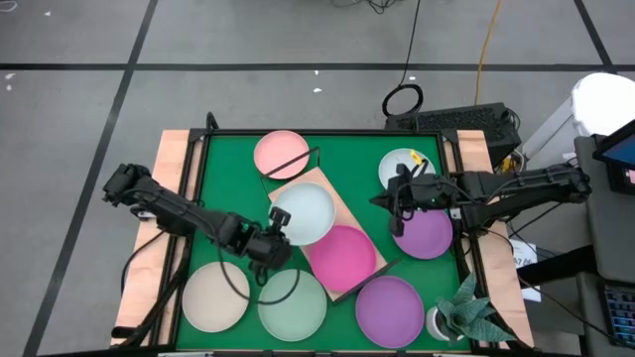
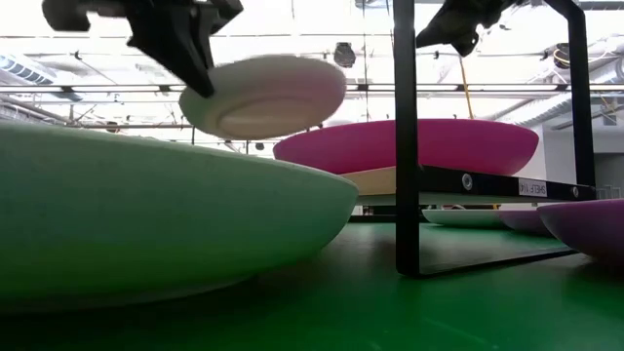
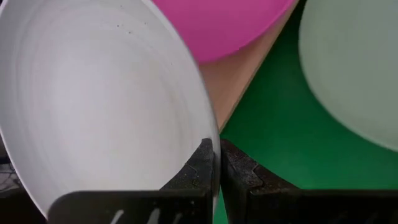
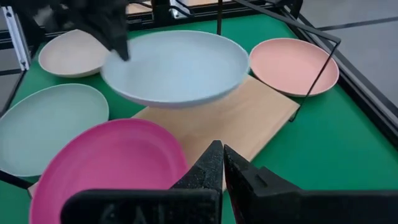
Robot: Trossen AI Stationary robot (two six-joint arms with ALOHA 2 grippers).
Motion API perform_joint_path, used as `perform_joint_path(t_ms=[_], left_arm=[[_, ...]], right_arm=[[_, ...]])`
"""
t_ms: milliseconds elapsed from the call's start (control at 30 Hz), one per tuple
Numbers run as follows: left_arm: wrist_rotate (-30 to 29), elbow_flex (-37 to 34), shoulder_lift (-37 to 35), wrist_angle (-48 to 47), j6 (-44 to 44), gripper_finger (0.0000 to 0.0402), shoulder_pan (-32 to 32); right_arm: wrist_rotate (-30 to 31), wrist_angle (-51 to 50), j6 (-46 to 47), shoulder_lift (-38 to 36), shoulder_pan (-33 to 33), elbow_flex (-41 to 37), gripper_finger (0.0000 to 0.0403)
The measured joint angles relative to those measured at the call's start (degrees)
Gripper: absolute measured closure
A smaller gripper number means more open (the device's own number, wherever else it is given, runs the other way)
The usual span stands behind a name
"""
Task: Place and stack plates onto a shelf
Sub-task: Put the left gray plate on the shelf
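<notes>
My left gripper (image 1: 275, 230) is shut on a pale blue plate (image 1: 306, 213), which it holds above the far half of the light wood shelf (image 1: 332, 203). A magenta plate (image 1: 343, 258) lies on the shelf's near half. My right gripper (image 1: 395, 213) is shut and empty, hovering by the left edge of a purple plate (image 1: 427, 236). On the green mat lie a salmon pink plate (image 1: 281, 154), a beige plate (image 1: 215, 297), a mint green plate (image 1: 293, 304), a second purple plate (image 1: 389, 309) and a pale plate (image 1: 405, 167). My left gripper pinches the pale blue plate's rim (image 3: 208, 134) between its two fingers (image 3: 199, 168), on the side toward the table's near left. The fingers come slanting down from the table's left. The plate (image 2: 263, 95) is lifted clear of the shelf, nearly level, right side up.
The shelf's thin black wire frames stand at its ends (image 2: 405, 136) (image 4: 317, 68). A small potted plant (image 1: 464, 317) stands at the near right corner. Wooden strips (image 1: 169, 188) border the mat on both sides.
</notes>
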Motion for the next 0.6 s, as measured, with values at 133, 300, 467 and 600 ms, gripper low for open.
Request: perform_joint_path(t_ms=[133,300,467,600], left_arm=[[0.0,-2.5,0.0,3.5,1.5,0.0391,2.6],[0.2,-6.0,0.0,8.0,3.6,0.0384,5.5],[2.2,-9.0,0.0,11.9,5.9,0.0381,6.9],[2.2,-11.3,0.0,14.3,8.5,0.0379,7.9]], right_arm=[[0.1,0.0,0.8,0.0,0.1,0.0,0.0403],[0.1,0.0,0.6,0.0,0.1,0.0,0.0403],[0.2,0.0,-1.5,0.0,0.1,0.0,0.0403],[0.2,0.0,-1.9,0.0,0.0,0.0,0.0403]])
